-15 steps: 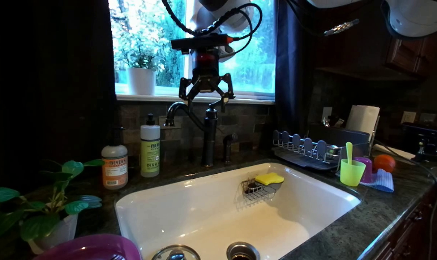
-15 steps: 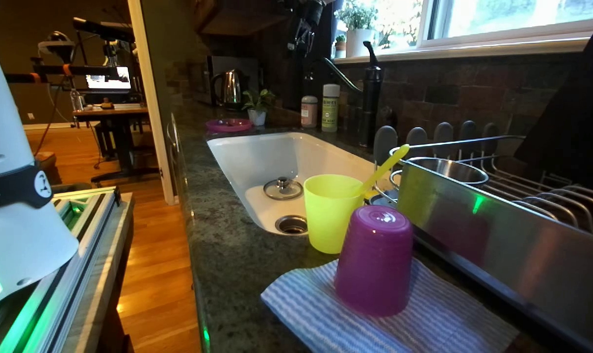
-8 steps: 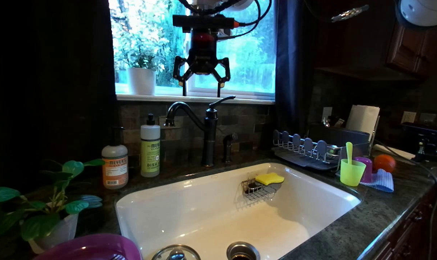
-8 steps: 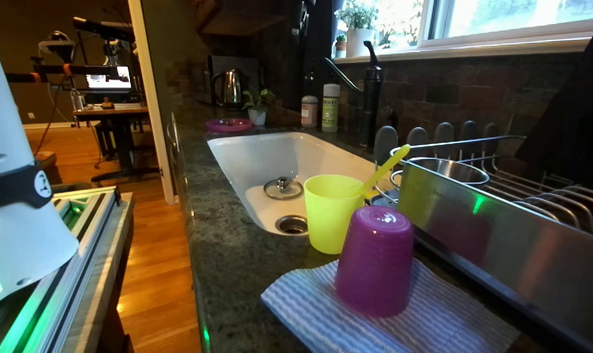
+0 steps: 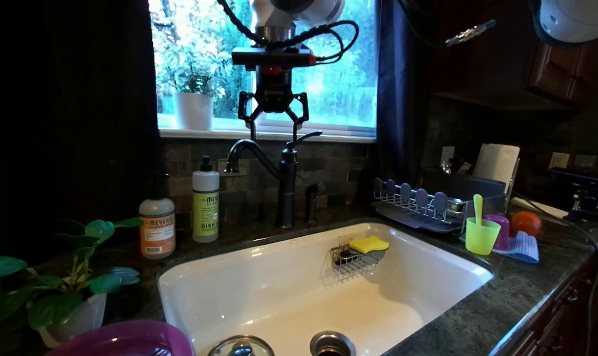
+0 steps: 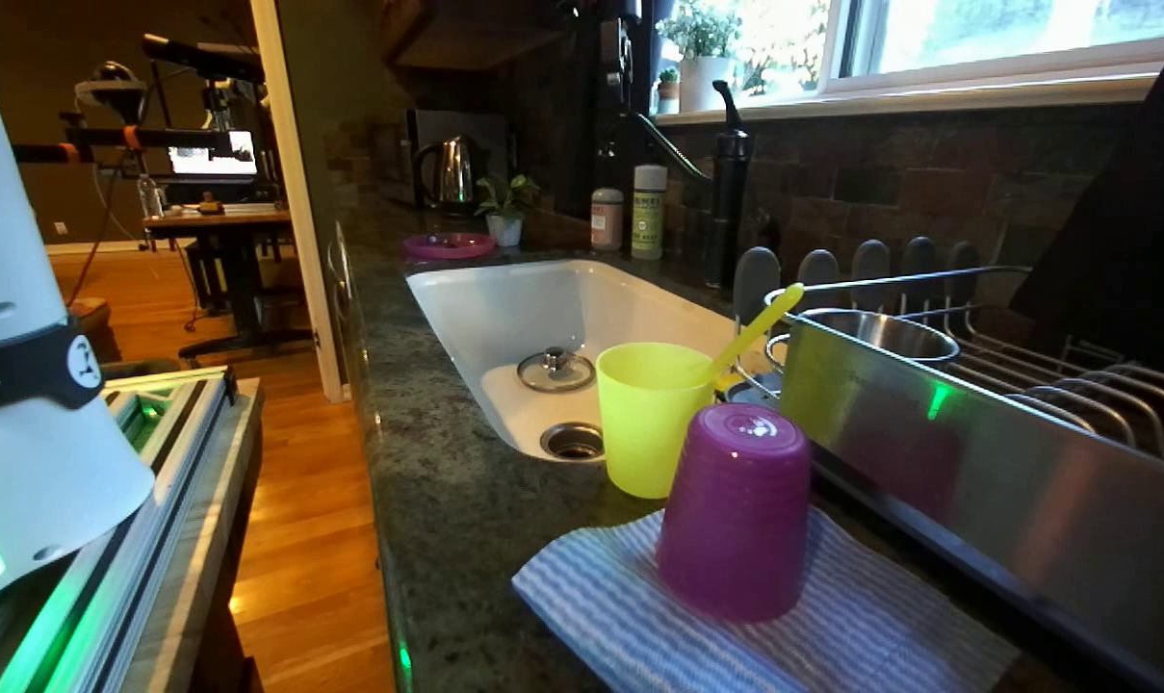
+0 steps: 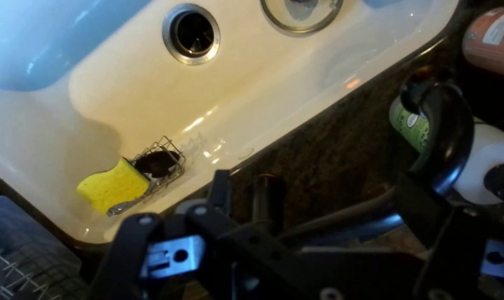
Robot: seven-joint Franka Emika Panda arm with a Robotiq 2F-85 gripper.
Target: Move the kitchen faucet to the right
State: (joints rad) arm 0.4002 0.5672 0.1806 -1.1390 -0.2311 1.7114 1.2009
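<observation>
The kitchen faucet is dark bronze-black and stands upright behind the sink. In an exterior view its gooseneck spout points left and its side lever points up and right. It also shows in an exterior view, and its spout is large in the wrist view. My gripper points down with its fingers apart, just above the faucet between spout and lever. The right fingertip overlaps the lever's base there; I cannot tell if they touch. In the wrist view the spout's arm runs across the gap between the open fingers.
The green-labelled soap bottle and an orange-labelled bottle stand left of the faucet. A side sprayer stands just right of it. The white sink lies in front, the window sill behind. A dish rack is at right.
My gripper rose clear of the lever, then came down a little, and sits slightly further left than a second ago. Its fingers stay apart. The faucet has not moved.
</observation>
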